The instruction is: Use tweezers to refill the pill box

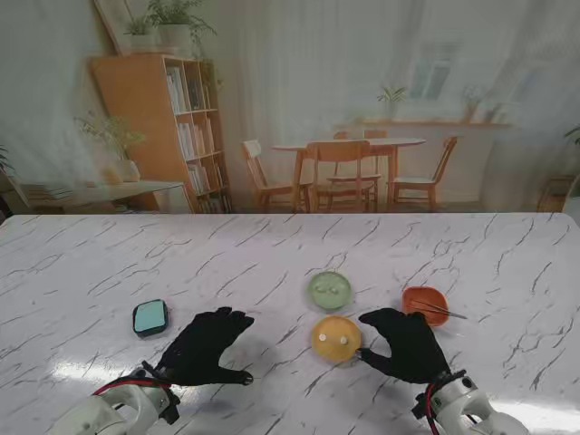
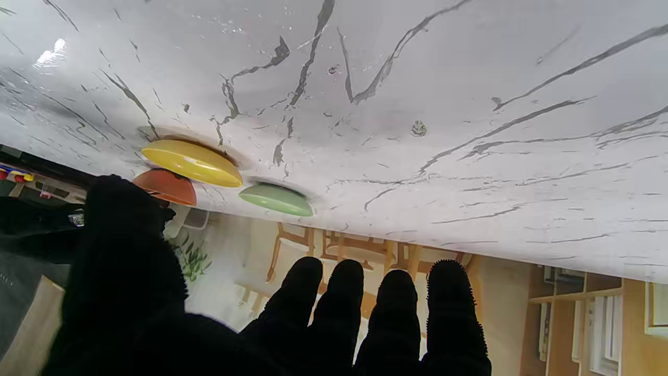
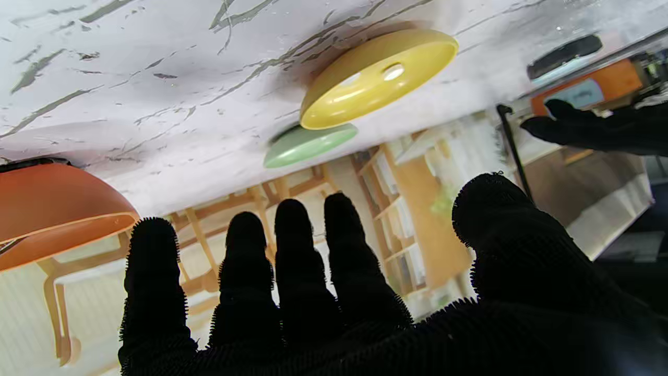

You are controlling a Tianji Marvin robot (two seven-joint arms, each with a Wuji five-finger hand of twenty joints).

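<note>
Marble-veined table [image 1: 109, 263] spreads before me with the refill, by my reading, not yet begun. At far left sits the teal pill box [image 1: 150, 318], dark-rimmed, apart from everything else; whether its lid is open or what its compartments hold I cannot make out. Just to its right my left robot hand [image 1: 207, 346] rests with fingers spread and nothing in it, clear of the box. Toward the middle, the green dish [image 1: 329, 290] lies farther from me and the yellow dish [image 1: 336, 338] nearer, the yellow one showing two pale pills; the green one's contents are too faint to name. My right robot hand [image 1: 405, 344] is open and empty too, its thumb side just beside the yellow dish, though contact is unclear. At far right the tweezers [image 1: 441, 310] lie across the orange dish [image 1: 425, 301], unheld. I judge that everything remains: taking up the tweezers, lifting pills, carrying them across to the box. My left wrist view shows the dishes only edge-on, and my forearms are cut off by the frame.
</note>
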